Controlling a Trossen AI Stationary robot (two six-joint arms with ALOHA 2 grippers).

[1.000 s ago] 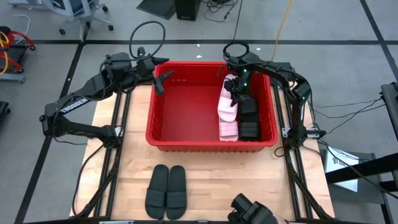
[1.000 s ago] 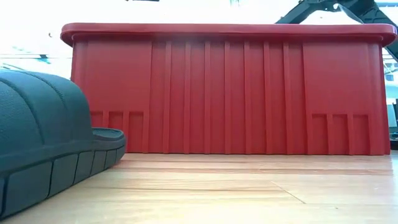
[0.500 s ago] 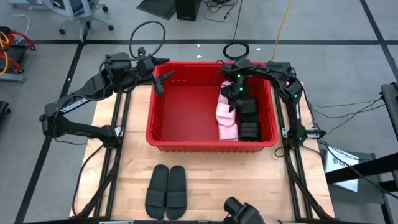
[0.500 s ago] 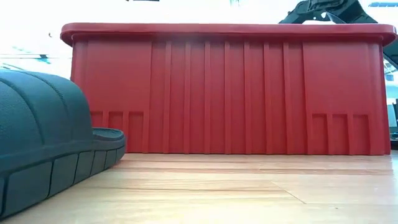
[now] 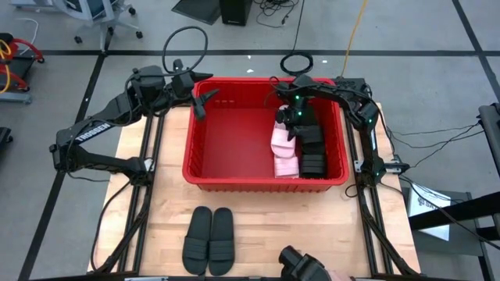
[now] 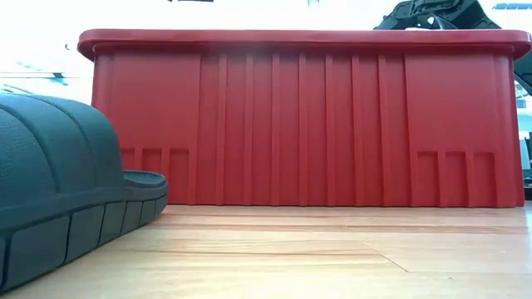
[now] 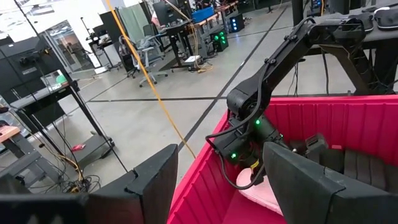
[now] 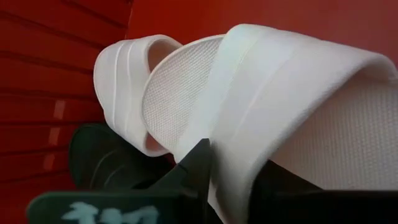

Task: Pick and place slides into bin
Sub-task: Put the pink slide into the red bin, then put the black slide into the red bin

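Desk [image 5: 258, 211] of pale wood carries, from the left, the waiting left arm, whose tool [image 5: 201, 103] hangs over the far left corner of the bin [image 5: 234, 182] with its fingers spread and nothing between them, as the left wrist view confirms. Toward the near edge, left of centre, two black slides [image 5: 209, 240] lie side by side on the wood, well apart from the tub; one of them fills the left of the low view [image 6: 58, 191]. The red bin stands at the middle of the desk, its left half bare. Along its right side lie a pale slide [image 5: 287, 162] and, just beside it against the right wall, dark slides [image 5: 314, 154] stacked together. Above these the right tool [image 5: 291, 123] reaches down inside the tub, its fingers opening at the edge of a second pale slide [image 8: 292, 118], which rests tilted over the first one [image 8: 134, 81].
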